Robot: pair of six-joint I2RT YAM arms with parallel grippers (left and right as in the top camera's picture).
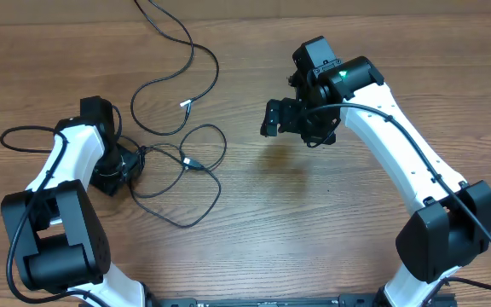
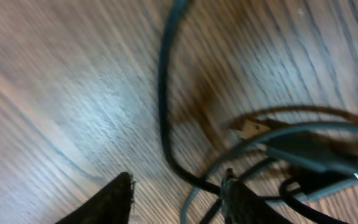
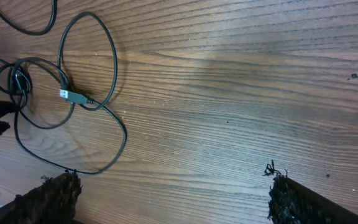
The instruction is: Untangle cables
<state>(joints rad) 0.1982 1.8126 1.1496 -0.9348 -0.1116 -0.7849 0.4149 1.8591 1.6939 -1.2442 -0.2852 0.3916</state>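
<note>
The left gripper (image 2: 179,194) is down low on the table (image 1: 314,222), right at the tangle of cables (image 1: 147,158) in the left half of the overhead view. In its wrist view, one cord drops from the top of the frame straight down into the gap between the fingers (image 2: 114,200), then hooks off to the right. Its long run lies up and down the frame, crosswise to the line along which the fingers shut. That looks well set for a squeeze.

The fingers are part-way spread and are not pinching anything. Bare wood shows between the left-hand finger and the cord. The right-hand finger sits tight against the crowded strands, though the picture is too blurred to tell whether it touches them. A silvery plug (image 2: 250,129) lies just up and to the right of that finger.

The right gripper (image 3: 169,190) hangs over bare wood right of centre, fingers spread wide with nothing between them. From its camera the loops sit off in the upper left corner, well apart from it.

The left arm is plainly the nearer one, and the cord lies dead ahead of its fingers. The likely risk is catching two strands at once.
</note>
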